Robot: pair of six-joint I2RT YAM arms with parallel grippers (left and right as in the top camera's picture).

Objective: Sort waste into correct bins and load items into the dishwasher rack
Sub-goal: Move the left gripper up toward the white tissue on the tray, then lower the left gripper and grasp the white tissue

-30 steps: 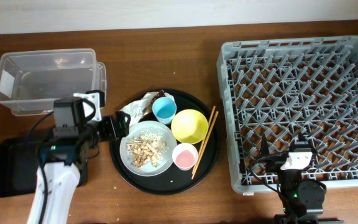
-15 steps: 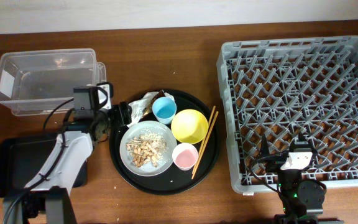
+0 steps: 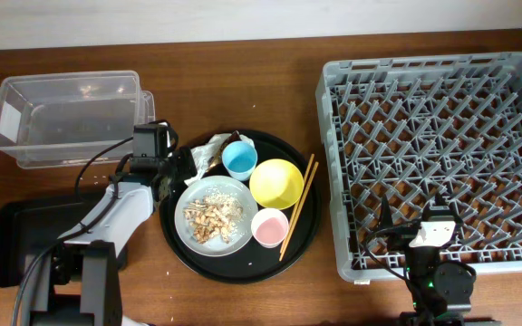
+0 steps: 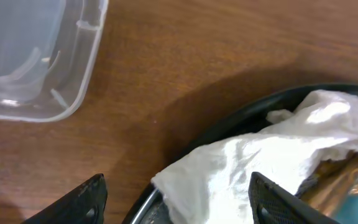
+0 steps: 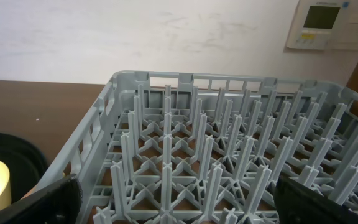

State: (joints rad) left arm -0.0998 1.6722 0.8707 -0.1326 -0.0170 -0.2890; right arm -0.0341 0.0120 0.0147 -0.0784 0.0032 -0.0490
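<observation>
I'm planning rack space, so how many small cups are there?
2. The blue cup sits at the back of the round black tray, beside the yellow bowl; the pink cup is nearer the front, between the grey plate and the chopsticks. None looks hidden.

The wrapper is straddled by the spread fingers of the left gripper, and its white edge is seen in the gap between them. Beyond it the way is blocked by the blue cup; beside it, by the plate. A strip of bare table is left between the clear box and the round tray. A narrower strip is left between tray and rack. The rack is crowded with upright pegs.
</observation>
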